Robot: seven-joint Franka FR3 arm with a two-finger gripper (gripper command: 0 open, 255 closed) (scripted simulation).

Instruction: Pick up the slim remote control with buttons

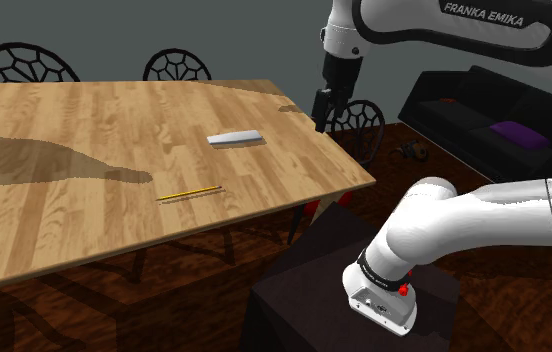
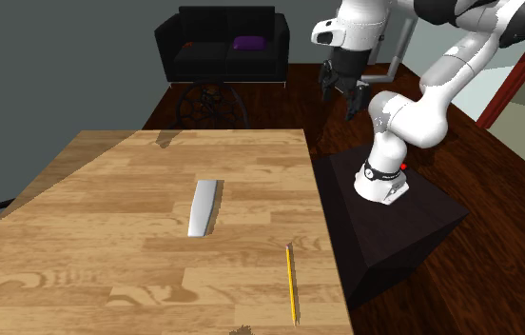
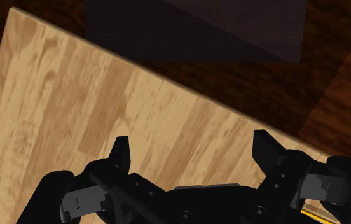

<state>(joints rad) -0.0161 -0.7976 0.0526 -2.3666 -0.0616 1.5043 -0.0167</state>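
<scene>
- The jaws hang high over the end of the wooden bench [image 1: 54, 215], spread wide, the two black fingers [image 3: 121, 155] standing well apart.
- Nothing is held: in the wrist view only bare bench boards show between the fingers, and they touch nothing.
- The slim remote control [image 1: 235, 137], drawn as a plain grey slab, lies flat on the bench, well apart from the jaws and far below them, toward the middle of the boards.
- Its long axis runs roughly along the bench's long edge, the one that faces the dark stand [image 2: 398, 233]; one short end points toward the end of the bench where the jaws hang, the other away from them.
- Whether its button face is up cannot be told; no buttons can be made out.
- A yellow pencil [image 2: 291, 284] lies farther from the jaws than the remote control does, close to the long edge on the stand's side and about parallel to the remote control, apart from it.
- Beyond the jaws, a black sofa [image 2: 215, 49] with a purple cushion stands on the dark wood floor.
</scene>
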